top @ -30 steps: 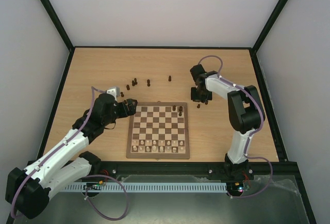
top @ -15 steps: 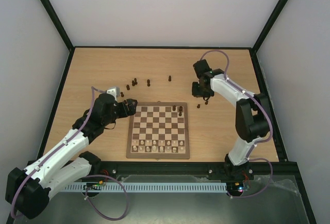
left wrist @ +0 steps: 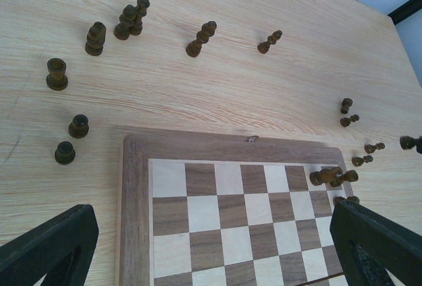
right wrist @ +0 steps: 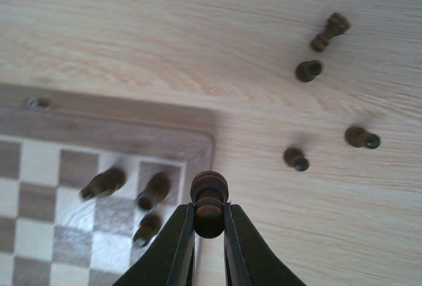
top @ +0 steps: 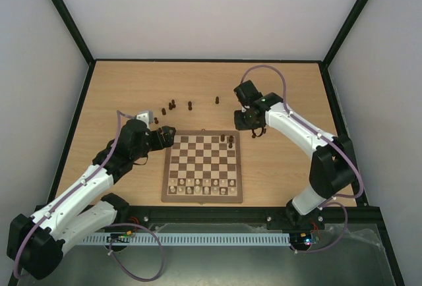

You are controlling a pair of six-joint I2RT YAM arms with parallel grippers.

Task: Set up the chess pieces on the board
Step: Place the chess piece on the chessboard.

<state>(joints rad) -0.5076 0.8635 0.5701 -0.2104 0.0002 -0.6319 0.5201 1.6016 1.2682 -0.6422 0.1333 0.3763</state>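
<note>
Left gripper (top: 166, 134) — left of centre, jaws spread wide, holding nothing, beside the upper-left corner of the board (top: 203, 132). The board sits at centre frame, with three dark chess pieces (top: 230, 141) on its upper-right squares and others loose on the table (top: 132, 82) above. Right gripper (right wrist: 209, 217) — right of centre, pinched tight on one dark piece (right wrist: 209, 203) by the board's upper-right corner.

Light: bright, even.
Shadows: faint, soft beneath chess pieces (left wrist: 57, 74).
Blur: right wrist view, smeared at 8 o'clock.
</note>
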